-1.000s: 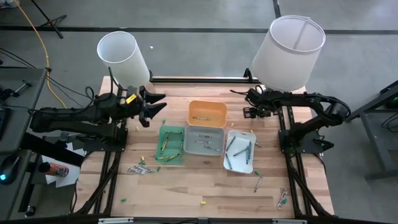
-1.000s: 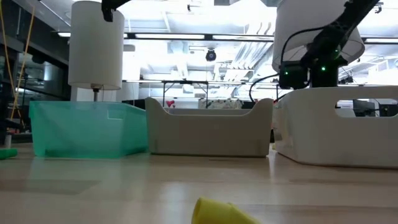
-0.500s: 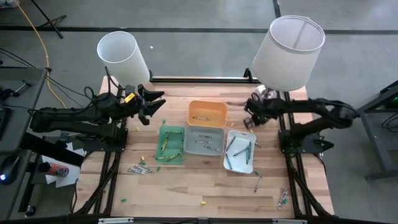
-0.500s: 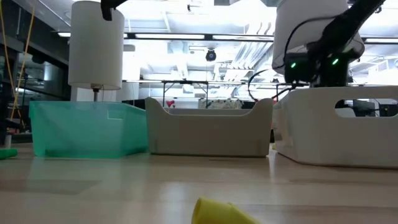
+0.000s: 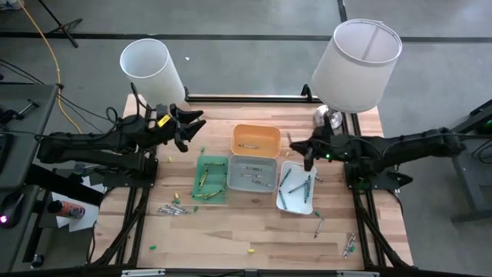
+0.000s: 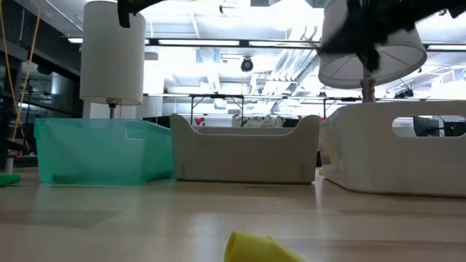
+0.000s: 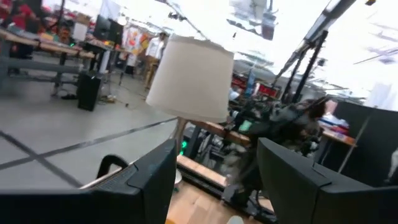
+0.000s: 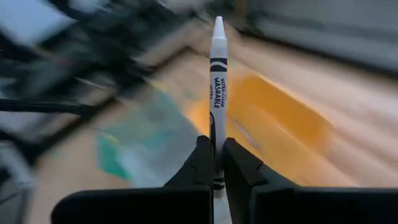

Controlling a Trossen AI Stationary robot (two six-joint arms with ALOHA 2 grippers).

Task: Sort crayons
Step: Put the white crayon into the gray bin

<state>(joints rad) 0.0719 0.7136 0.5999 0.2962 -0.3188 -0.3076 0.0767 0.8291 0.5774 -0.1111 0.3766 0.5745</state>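
Right wrist view: white crayon (image 8: 218, 93) pinched upright between the two dark fingers (image 8: 202, 165) of the right gripper (image 8: 217, 163), held only near its lower end, most of the stick standing free beyond the tips. Background smeared; orange tray (image 8: 273, 124) and a green patch just made out past the crayon.

High view: right gripper (image 5: 306, 151) reached in over the table, between the orange tray (image 5: 257, 141) and the white tray (image 5: 296, 187), grey tray (image 5: 252, 173) and green tray (image 5: 210, 176) alongside. Crayon itself too small to pick out here. Left gripper (image 5: 184, 127) parked near the table's far left corner, jaws spread wide, nothing between them. Loose crayons (image 5: 175, 208) scattered on the wood in front of the trays, more near the right front corner.

Risks, as judged:
- short grip low on the stick; a quick swing could pivot or slip it out, landing on bare wood or in the wrong tray
- trays packed edge to edge; release slightly off could drop white among the wrong colour
- tall free end could catch a tray wall if lowered too steeply

View differences: wrist view alone confirms the grip and the colour; high view alone gives position relative to the trays. Low view shows tray walls, a yellow crayon (image 6: 258, 247) close to the lens, lamp shades, and the dark right gripper at the top right; nothing of the held crayon
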